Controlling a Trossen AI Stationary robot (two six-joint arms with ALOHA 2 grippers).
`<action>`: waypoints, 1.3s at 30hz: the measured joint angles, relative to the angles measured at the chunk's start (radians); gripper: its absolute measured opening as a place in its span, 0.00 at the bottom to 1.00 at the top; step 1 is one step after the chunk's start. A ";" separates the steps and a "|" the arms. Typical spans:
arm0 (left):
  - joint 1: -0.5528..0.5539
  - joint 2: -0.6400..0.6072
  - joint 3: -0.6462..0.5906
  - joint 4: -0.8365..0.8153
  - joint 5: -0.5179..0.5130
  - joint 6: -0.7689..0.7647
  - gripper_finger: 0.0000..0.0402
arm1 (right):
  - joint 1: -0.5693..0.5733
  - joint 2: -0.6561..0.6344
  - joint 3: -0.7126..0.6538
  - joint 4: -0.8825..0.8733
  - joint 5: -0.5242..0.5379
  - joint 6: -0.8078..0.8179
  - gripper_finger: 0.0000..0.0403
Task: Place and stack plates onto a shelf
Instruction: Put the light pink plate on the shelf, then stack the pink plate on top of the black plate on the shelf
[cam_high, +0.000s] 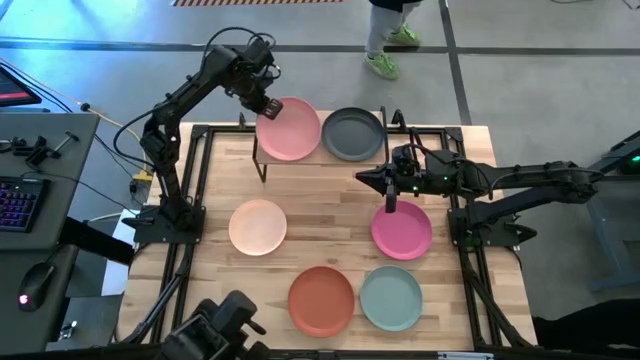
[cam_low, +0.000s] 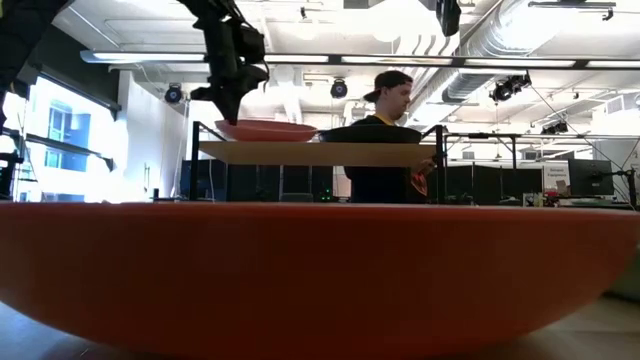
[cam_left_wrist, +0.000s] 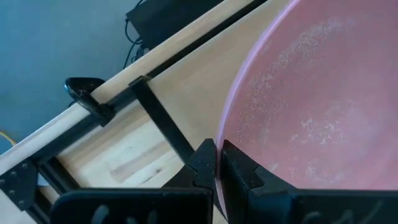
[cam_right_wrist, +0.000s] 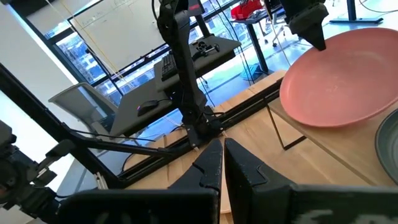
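The pale pink plate (cam_high: 289, 128) sits over the left half of the shelf (cam_low: 310, 152), with my left gripper (cam_left_wrist: 219, 163) shut on its rim on the table's left side. The dark grey plate (cam_high: 353, 133) rests flat on the shelf's right half. On the tabletop lie the cream plate (cam_high: 258, 226), magenta plate (cam_high: 402, 229), orange-red plate (cam_high: 321, 300) and pale teal plate (cam_high: 391, 298). My right gripper (cam_high: 388, 192) is shut and empty, in the air between the shelf and the magenta plate. My left gripper pinches the pink plate's rim (cam_left_wrist: 225, 140) between its two fingers, one finger (cam_left_wrist: 204, 163) outside the rim and one finger (cam_left_wrist: 242, 169) over the plate's inner face. It comes from the table's left side, slanting down. Whether the plate's underside (cam_low: 265, 138) touches the board, I cannot tell.
The orange-red plate (cam_low: 320, 270) fills the low view's foreground. A person (cam_low: 385, 130) stands behind the table's far edge. A black metal frame (cam_high: 470, 215) runs along both table sides. A desk with a keyboard (cam_high: 15, 200) stands to the left.
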 joint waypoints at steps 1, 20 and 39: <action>0.000 0.000 0.000 0.004 0.005 0.000 0.00 | 0.000 0.000 0.000 0.000 0.000 0.000 0.00; -0.026 -0.014 0.004 0.078 -0.033 0.061 0.20 | 0.000 0.000 0.000 0.001 0.003 -0.006 0.00; -0.283 -0.831 -0.622 0.837 0.223 -0.181 0.21 | -0.081 0.000 0.000 0.179 0.022 -0.112 0.18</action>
